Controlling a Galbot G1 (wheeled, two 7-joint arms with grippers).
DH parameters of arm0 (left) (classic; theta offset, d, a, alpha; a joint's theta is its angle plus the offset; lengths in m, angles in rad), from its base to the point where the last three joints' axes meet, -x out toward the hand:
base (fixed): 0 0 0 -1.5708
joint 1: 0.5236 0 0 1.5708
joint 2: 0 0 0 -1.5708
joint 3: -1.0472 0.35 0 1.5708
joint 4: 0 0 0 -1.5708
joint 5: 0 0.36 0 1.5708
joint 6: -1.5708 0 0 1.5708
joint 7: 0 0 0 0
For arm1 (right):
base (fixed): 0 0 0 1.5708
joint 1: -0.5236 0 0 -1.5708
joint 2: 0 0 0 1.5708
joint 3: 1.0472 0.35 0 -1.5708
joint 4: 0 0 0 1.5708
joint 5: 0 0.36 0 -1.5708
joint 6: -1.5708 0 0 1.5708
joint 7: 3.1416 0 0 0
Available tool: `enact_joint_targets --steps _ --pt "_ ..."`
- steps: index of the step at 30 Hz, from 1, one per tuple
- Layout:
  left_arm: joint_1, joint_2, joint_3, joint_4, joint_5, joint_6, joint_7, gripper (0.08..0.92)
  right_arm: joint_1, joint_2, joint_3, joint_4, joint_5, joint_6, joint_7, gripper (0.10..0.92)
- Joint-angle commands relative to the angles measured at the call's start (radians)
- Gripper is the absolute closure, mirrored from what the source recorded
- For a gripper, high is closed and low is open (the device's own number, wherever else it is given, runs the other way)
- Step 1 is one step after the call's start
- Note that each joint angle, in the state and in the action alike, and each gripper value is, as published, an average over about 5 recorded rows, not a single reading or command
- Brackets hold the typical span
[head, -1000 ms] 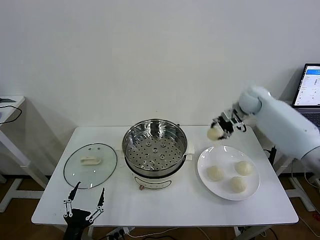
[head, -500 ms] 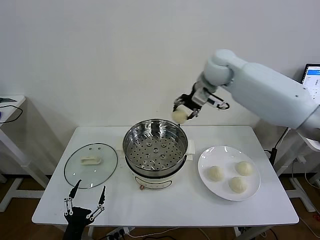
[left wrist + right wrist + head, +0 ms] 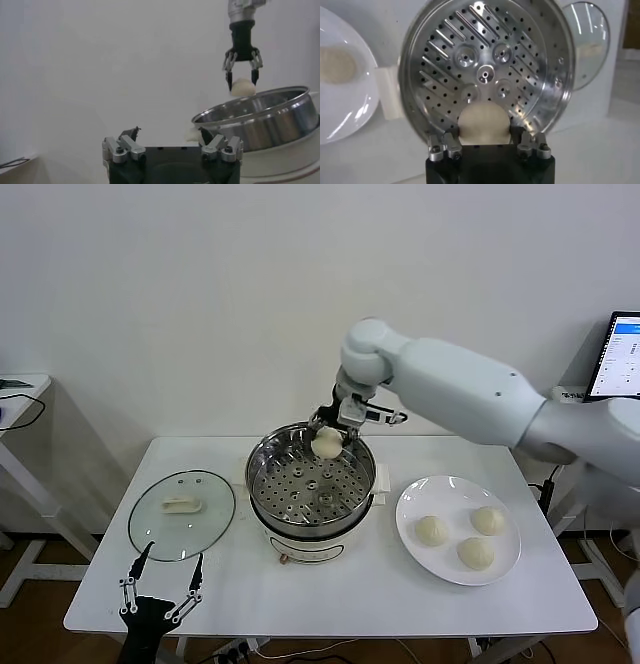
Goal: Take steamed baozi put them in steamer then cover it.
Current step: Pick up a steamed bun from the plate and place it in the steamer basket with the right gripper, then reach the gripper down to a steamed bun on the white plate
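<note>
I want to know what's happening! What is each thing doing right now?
Right hand: shut on a round cream-white bun, above the steamer.
Shiny round steel steamer: uncovered, empty.
Clear glass lid: flat on table.
White round plate: holds three buns.
Left hand: open, idle at the table's near edge.

A lab — bare white wall, white table [image 3: 330,589], laptop [image 3: 618,356] alongside.

Right gripper [image 3: 328,434], fingers clamped on one steamed baozi [image 3: 326,443], is now over the far rim of the steamer [image 3: 310,481]; it has travelled leftward from above the plate [image 3: 457,529]. Left gripper [image 3: 160,578] sits about as high as before.
</note>
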Motion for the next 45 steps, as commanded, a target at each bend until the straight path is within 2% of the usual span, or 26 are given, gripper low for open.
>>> enact_joint_targets --steps 1,10,21,28,34,38,41,45 --pt "0.001 0.001 -0.006 0.001 -0.002 -0.001 -0.001 0.177 -0.058 0.107 0.008 -0.126 -0.088 0.052 0.009 0.347" --pt "0.001 0.001 -0.015 0.011 -0.003 -0.011 -0.001 0.177 -0.088 0.180 0.044 -0.249 -0.125 0.073 0.015 0.342" --pt "-0.008 0.002 -0.016 0.021 -0.005 -0.018 -0.003 0.177 -0.108 0.225 0.055 -0.327 -0.135 0.073 0.021 0.319" --pt "-0.012 0.003 -0.017 0.022 -0.008 -0.017 -0.003 0.177 -0.090 0.187 0.039 -0.251 -0.102 0.033 0.007 0.210" --pt "-0.012 0.001 -0.019 0.021 -0.009 -0.015 -0.003 0.177 -0.021 0.042 0.045 -0.038 0.126 -0.123 -0.095 0.203" --pt "-0.009 0.002 -0.021 0.020 -0.007 -0.014 -0.003 0.177 0.088 -0.125 0.036 0.070 0.392 -0.337 -0.156 0.203" --pt "-0.007 0.006 -0.020 0.016 -0.005 -0.014 -0.002 0.177 0.199 -0.241 -0.041 0.090 0.601 -0.523 -0.173 0.203" --pt "-0.007 0.009 -0.016 0.010 -0.003 -0.014 -0.001 0.177 0.280 -0.378 -0.166 0.073 0.768 -0.679 -0.166 0.203"
